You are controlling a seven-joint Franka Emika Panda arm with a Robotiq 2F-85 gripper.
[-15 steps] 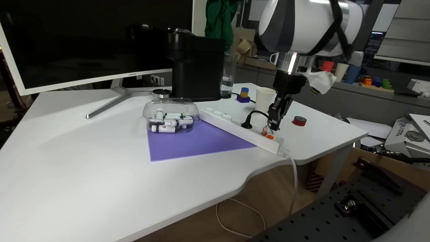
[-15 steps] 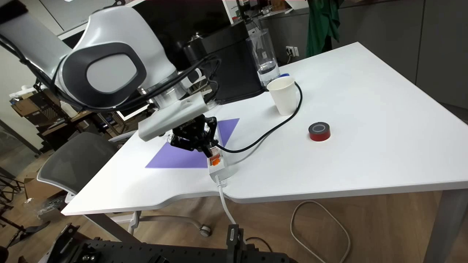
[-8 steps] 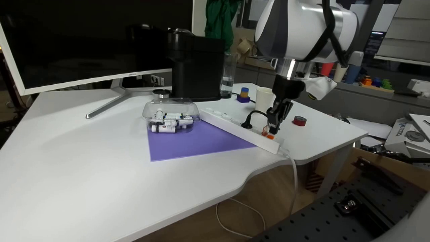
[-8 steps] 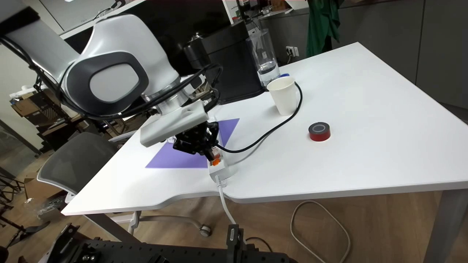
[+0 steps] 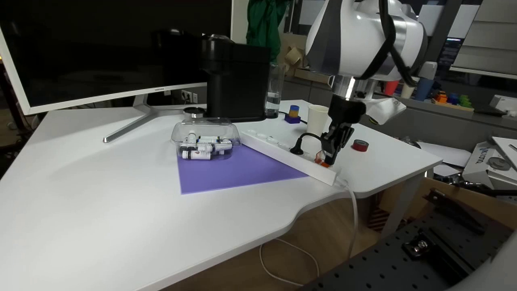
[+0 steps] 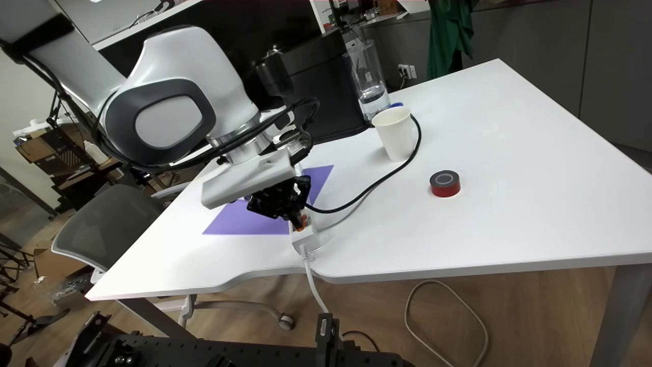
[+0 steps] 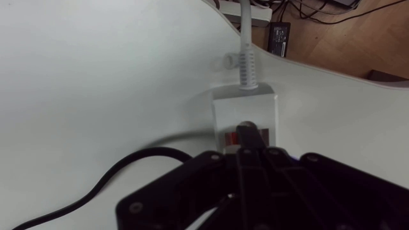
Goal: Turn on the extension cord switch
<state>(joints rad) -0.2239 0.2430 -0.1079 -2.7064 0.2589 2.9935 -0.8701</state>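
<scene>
One orange-red switch (image 7: 233,139) logged, set near the lead end of the white extension cord (image 5: 278,154), which lay on the table (image 5: 101,210) with that end close to the curved edge. I had the gripper (image 7: 250,129) pointing almost straight down over it, fingers (image 7: 251,139) drawn together into a single narrow tip. In the wrist view that tip crossed the middle of the switch, bright red on one side of it and a duller reddish patch on the other (pressing or just above, I could not tell). In both exterior views the tip was right at the orange as well. Too much was covered for me to read the switch's position.

Farther along, near the switch, a black plug (image 5: 297,149) was seated in the extension cord; a black cable (image 6: 377,184) curved away past a white paper cup (image 6: 393,136). The white lead (image 5: 355,220) dropped over the table edge. A red-and-black tape roll (image 6: 445,188) lay well apart from it all. On the opposite side a purple sheet (image 5: 238,173) showed beside the extension cord, and a clear tub (image 5: 218,127) of small white tubes (image 5: 196,154) stood partly on it, as far as I could see. Behind, in an exterior view: a black machine (image 5: 240,81), a tall clear vessel (image 5: 273,99) with water in it and a wide dark monitor (image 5: 113,48), all on the same table.
</scene>
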